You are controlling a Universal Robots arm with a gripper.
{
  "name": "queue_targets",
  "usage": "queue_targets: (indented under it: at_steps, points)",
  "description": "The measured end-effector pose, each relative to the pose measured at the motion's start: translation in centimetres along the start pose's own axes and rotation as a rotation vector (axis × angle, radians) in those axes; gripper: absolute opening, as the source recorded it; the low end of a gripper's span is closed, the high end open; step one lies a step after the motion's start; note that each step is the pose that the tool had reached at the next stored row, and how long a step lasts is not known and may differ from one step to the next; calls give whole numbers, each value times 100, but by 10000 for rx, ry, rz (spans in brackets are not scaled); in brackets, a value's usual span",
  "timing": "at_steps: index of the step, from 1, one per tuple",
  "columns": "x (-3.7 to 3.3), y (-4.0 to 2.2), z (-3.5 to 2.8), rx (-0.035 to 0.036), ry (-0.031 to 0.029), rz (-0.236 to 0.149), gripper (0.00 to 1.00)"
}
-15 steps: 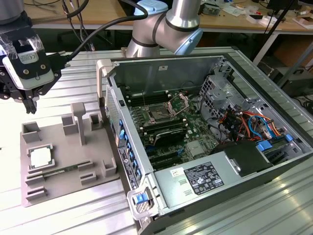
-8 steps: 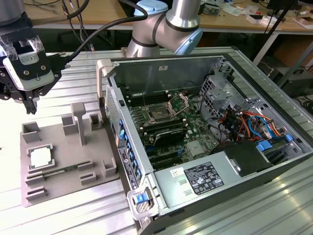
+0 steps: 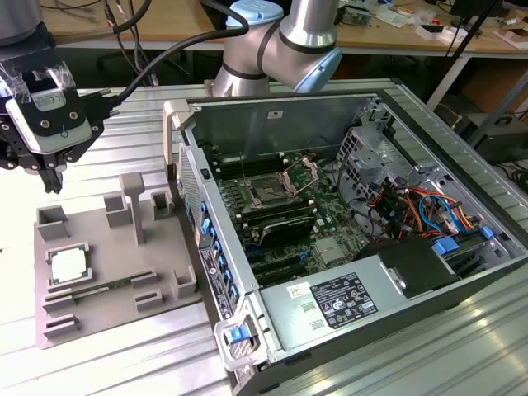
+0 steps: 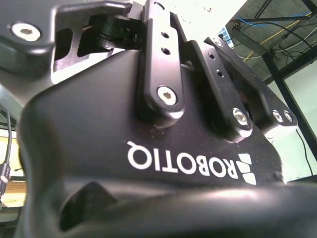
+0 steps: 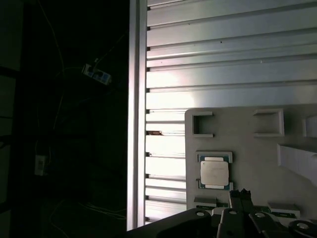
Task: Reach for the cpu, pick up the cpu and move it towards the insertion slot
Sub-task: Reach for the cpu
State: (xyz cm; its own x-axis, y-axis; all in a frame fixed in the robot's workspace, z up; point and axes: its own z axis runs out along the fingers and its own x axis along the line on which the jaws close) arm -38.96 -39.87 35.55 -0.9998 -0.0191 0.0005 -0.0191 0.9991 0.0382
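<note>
Gripper [image 3: 51, 181]: it hangs at the exterior view's left, above the ribbed metal counter [image 3: 132, 111] and near the far edge of the grey plastic tray [image 3: 107, 247]. It is clear of the tray and touches nothing. In the first wrist view, the gripper [image 5: 239, 196] shows its two dark fingertips [image 5: 233, 198] drawn close together with only a thin gap. The jaws are closed and hold nothing.

The cpu [image 3: 68, 266]: it lies flat in a square recess of the tray, silvery top up, on the side of the tray toward the exterior view's left. In the first wrist view the cpu [image 5: 214, 172] sits squarely in its recess on the tray [image 5: 247, 144], apart from the fingertips, with the counter [image 5: 223, 49] beyond it.

A thin green memory stick [image 3: 97, 289] lies in a long groove of the tray, just beside the cpu's recess.

The insertion slot [image 3: 268, 195]: it is in the middle of the green circuit board inside the open computer case [image 3: 272, 103], with its shiny metal frame raised. The case stands on the counter just beside the tray, toward the exterior view's right. The slot is well apart from both the cpu and the gripper.

The silver and blue arm [image 3: 297, 33] rises behind the case.
</note>
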Motion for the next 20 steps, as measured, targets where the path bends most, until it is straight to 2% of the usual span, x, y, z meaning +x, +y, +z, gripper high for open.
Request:
queue_targets:
  at_steps: [9, 20]
  points:
    - [0, -1, 14, 0, 0, 0, 11]
    - [0, -2, 64, 1, 1, 0, 11]
